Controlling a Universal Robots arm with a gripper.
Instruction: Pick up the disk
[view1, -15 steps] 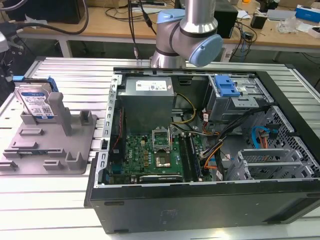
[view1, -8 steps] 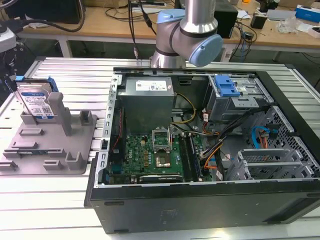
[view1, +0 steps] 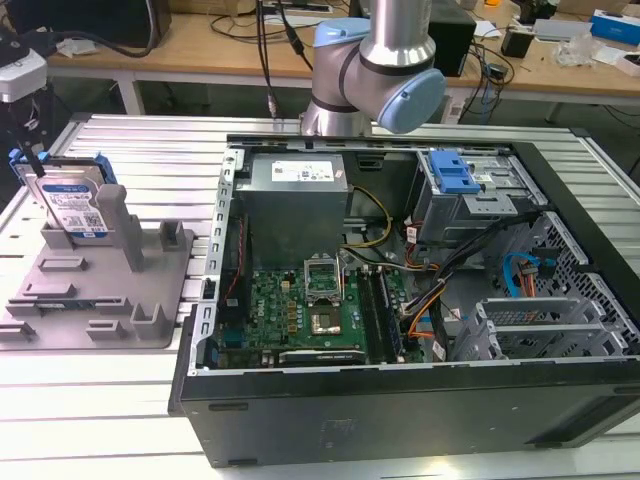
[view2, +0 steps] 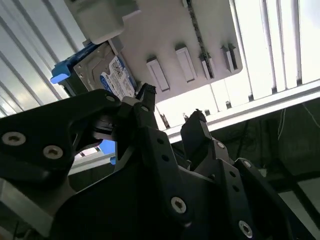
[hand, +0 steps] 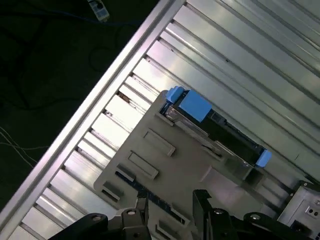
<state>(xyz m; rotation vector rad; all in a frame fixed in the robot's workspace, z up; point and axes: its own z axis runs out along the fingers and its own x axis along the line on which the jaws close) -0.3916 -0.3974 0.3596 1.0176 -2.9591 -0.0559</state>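
The disk (view1: 70, 205) stands upright on one short edge in the grey plastic fixture (view1: 110, 300), at the fixture's rear corner towards the exterior view's left. It is set against a tall post (view1: 112, 222). Its white-and-blue label faces the exterior camera and blue rails show along its upper edge. The fixture lies flat on the slotted aluminium table (view1: 150, 150), close to the table's edge at the exterior view's left. Beside it, towards the exterior view's right, an open computer case (view1: 400, 400) lies on its side on the same table. Inside are a green motherboard (view1: 310, 310), a grey power supply (view1: 295, 200) and a blue-handled drive cage (view1: 465, 190). The robot arm (view1: 375, 60) rises behind the case's far edge.

In both wrist views the gripper (view2: 170, 107) hangs over the fixture, apart from the disk and touching nothing. Its two black fingers (view2: 146, 95) are spread with only air between them: released, grasping nothing. In the first wrist view the gripper (hand: 171, 200) is over the fixture's low blocks. There the disk (hand: 215, 127) is seen edge-up as a dark strip with blue rail ends, at the fixture's corner away from the fingertips. In the second wrist view the disk's label and one blue rail end show just beyond the nearer finger, next to the pale post
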